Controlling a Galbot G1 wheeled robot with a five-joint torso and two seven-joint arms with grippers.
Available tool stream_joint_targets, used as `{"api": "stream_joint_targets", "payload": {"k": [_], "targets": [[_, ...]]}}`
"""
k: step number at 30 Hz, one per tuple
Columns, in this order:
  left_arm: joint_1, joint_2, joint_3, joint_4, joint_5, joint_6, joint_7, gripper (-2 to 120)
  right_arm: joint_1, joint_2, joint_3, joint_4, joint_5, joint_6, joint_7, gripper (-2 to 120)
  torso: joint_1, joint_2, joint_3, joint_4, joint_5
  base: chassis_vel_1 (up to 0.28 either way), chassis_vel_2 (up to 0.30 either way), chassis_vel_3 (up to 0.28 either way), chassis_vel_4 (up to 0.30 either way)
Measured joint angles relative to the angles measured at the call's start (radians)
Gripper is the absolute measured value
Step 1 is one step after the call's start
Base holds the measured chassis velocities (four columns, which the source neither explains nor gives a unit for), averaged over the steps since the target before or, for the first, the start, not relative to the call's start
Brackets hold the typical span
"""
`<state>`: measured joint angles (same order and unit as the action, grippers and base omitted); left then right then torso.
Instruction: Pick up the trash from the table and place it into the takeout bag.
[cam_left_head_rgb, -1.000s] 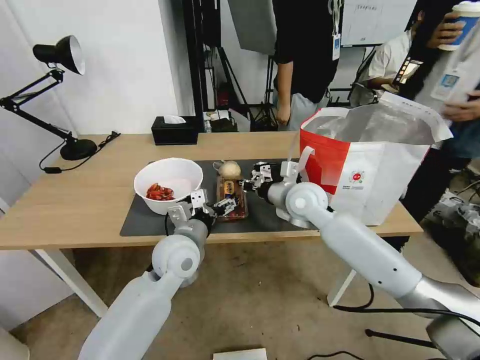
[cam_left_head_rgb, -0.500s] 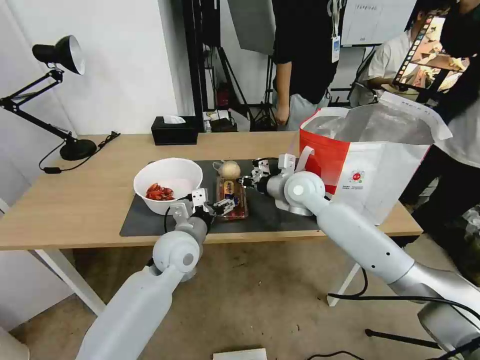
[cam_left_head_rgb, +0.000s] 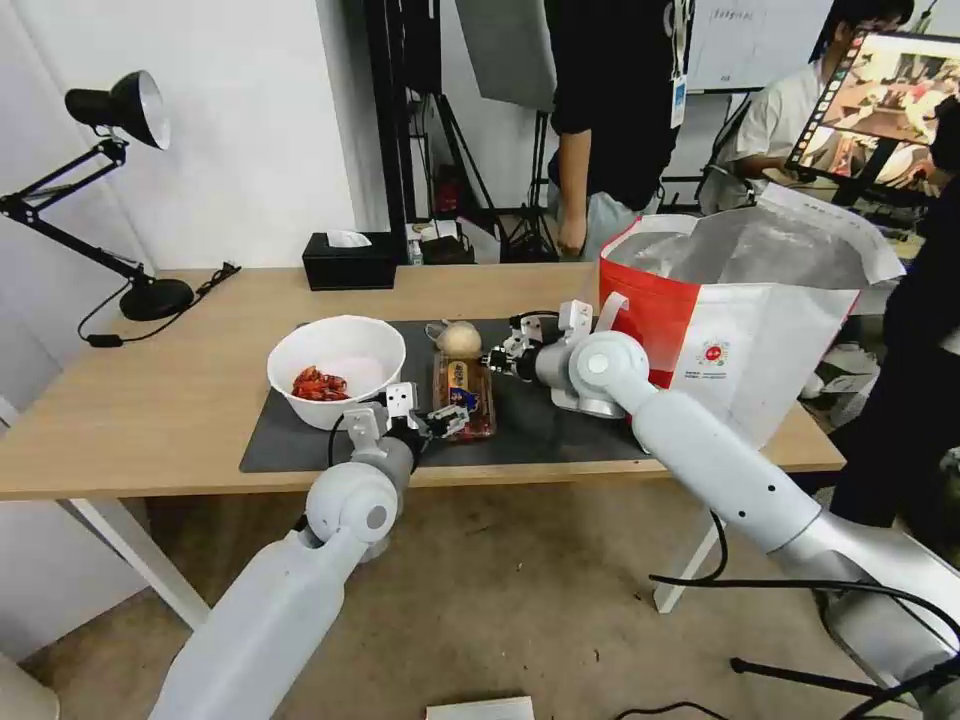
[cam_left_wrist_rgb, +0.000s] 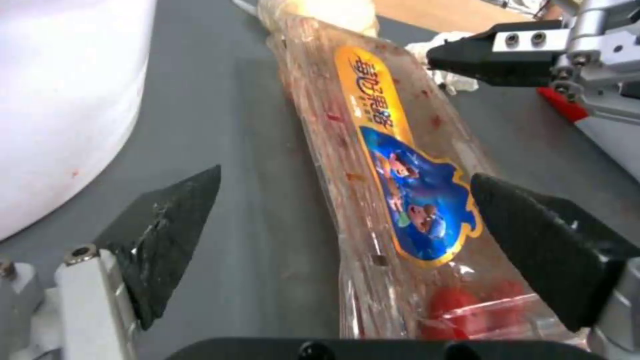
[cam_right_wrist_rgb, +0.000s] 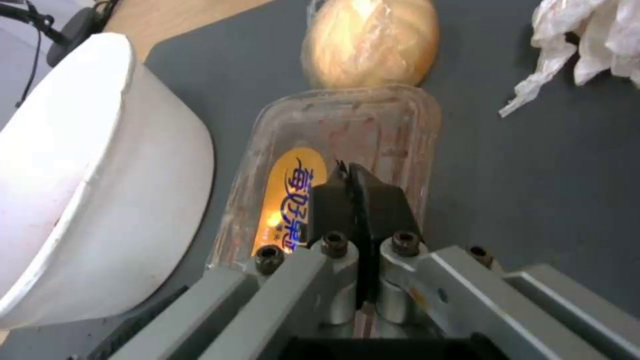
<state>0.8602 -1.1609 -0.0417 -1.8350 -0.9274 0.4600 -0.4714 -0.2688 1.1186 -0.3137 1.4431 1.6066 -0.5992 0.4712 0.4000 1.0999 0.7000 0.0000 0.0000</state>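
Two grippers are held low over the mat (cam_left_head_rgb: 560, 430); the left gripper (cam_left_wrist_rgb: 347, 235) is spread wide, nothing gripped, the tray (cam_left_wrist_rgb: 393, 200) lying between its fingers; the right gripper (cam_right_wrist_rgb: 357, 192) is pressed closed and empty above the tray's far end, the ball (cam_right_wrist_rgb: 370, 42) just beyond, the tissue (cam_right_wrist_rgb: 587, 45) beside, the bowl (cam_left_head_rgb: 335, 365) alongside; the bag (cam_left_head_rgb: 745, 320) is stood behind it.

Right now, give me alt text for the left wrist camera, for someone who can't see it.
The open left gripper straddles the near end of a clear plastic tray with a yellow and blue label, lying on the dark grey mat. The white bowl stands beside the tray, and the right gripper reaches in at the tray's far end, by the crumpled tissue.
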Motion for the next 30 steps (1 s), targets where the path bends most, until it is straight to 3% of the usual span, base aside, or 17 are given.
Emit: {"api": "stream_joint_targets", "payload": {"k": [23, 30], "targets": [[-0.041, 0.021, 0.008, 0.019, -0.034, 0.029, 0.02, 100, 0.025, 0.015, -0.025, -0.029, 0.036, -0.025, 0.039, 0, 0.0, 0.0, 0.0, 0.0, -0.0001, 0.0, 0.0, 0.0, 0.0], [-0.075, 0.016, 0.011, 0.052, -0.095, 0.06, 0.025, 100, 0.025, 0.016, -0.029, -0.028, 0.037, -0.025, 0.039, 0, 0.0, 0.0, 0.0, 0.0, 0.0, 0.0, 0.0, 0.0, 0.0]]}}
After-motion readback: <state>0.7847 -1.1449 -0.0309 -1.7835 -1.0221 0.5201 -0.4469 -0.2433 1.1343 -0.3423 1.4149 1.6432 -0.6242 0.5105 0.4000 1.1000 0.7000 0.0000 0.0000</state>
